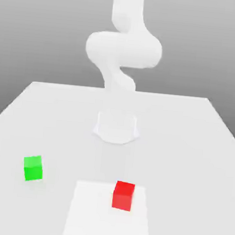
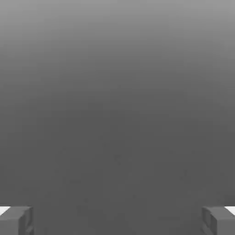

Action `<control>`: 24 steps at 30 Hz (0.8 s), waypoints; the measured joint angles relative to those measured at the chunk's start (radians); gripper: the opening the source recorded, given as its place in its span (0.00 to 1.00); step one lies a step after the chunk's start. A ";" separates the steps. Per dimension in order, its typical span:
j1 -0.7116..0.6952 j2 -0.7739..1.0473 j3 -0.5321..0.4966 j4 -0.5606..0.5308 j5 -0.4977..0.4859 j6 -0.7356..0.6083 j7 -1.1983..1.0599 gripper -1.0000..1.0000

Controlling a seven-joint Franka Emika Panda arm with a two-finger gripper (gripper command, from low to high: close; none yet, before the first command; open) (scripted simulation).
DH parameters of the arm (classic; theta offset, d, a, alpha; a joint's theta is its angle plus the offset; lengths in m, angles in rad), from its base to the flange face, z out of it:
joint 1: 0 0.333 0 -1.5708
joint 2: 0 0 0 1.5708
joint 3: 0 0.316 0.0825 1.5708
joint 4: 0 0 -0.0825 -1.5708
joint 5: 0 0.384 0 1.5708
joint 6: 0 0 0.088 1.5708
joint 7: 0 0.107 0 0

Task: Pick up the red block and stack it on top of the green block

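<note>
White table (image 1: 197,147) held red block (image 1: 123,195) & green block (image 1: 32,168) well apart; gripper (image 2: 117,220) was wide open w/ nothing between fingers, so an off-centre descent could've nudged red away.

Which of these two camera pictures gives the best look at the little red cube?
The exterior view. There the red block sits in plain sight on a pale square patch of the table, apart from the green block toward the exterior view's left. The hand view gives grey background beyond the open gripper, with no red in it.
</note>
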 joint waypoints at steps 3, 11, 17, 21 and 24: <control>-0.042 0.057 0.047 -0.039 0.014 0.037 0.129 0.50; -0.142 0.202 0.169 -0.137 0.039 0.132 0.464 0.50; -0.213 0.311 0.258 -0.211 0.051 0.202 0.719 0.50; -0.256 0.384 0.315 -0.260 0.055 0.249 0.893 0.50; -0.286 0.440 0.354 -0.297 0.054 0.285 1.026 0.50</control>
